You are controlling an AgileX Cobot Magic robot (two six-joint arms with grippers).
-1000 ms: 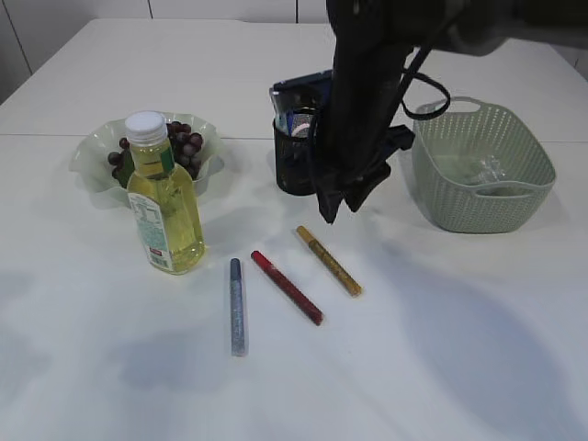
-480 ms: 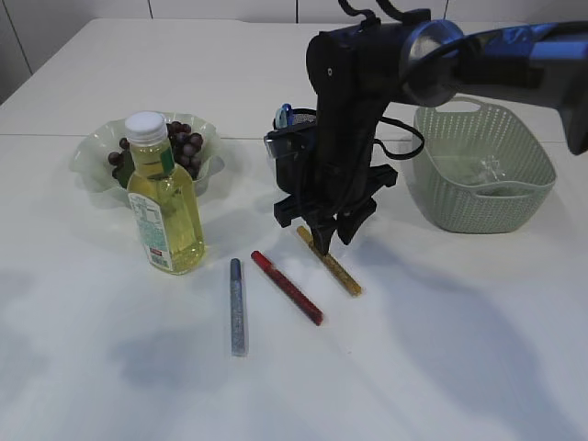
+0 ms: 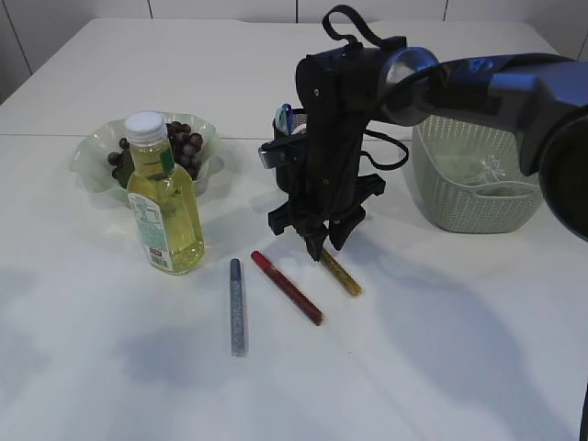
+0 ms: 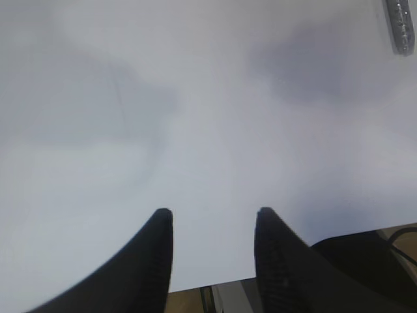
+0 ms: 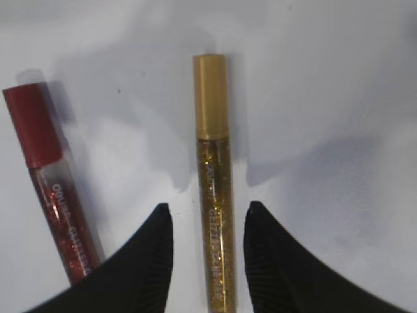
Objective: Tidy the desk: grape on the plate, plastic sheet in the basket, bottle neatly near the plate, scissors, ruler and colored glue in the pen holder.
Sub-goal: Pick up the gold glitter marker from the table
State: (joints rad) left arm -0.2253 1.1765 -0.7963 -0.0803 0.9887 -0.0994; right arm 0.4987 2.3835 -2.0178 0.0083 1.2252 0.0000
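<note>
My right gripper (image 3: 325,246) (image 5: 208,212) is open, low over the table, with its jaws either side of the gold glitter glue pen (image 3: 341,273) (image 5: 213,176) without touching it. A red glue pen (image 3: 288,288) (image 5: 55,189) lies just left of it and a silver one (image 3: 237,306) (image 4: 401,26) further left. The black mesh pen holder (image 3: 287,165) stands behind my arm. The yellow bottle (image 3: 163,197) stands in front of the green plate (image 3: 92,156) holding the grapes (image 3: 184,140). The plastic sheet (image 3: 482,172) lies in the basket (image 3: 487,165). My left gripper (image 4: 212,218) is open and empty over bare table.
The basket stands at the right rear. Scissors and ruler cannot be made out; blue items (image 3: 283,115) stick up from the pen holder. The table's near edge shows in the left wrist view (image 4: 215,297).
My right arm has come down and forward from beside the pen holder until its jaws straddle the gold glue pen. Nothing else has moved.
</note>
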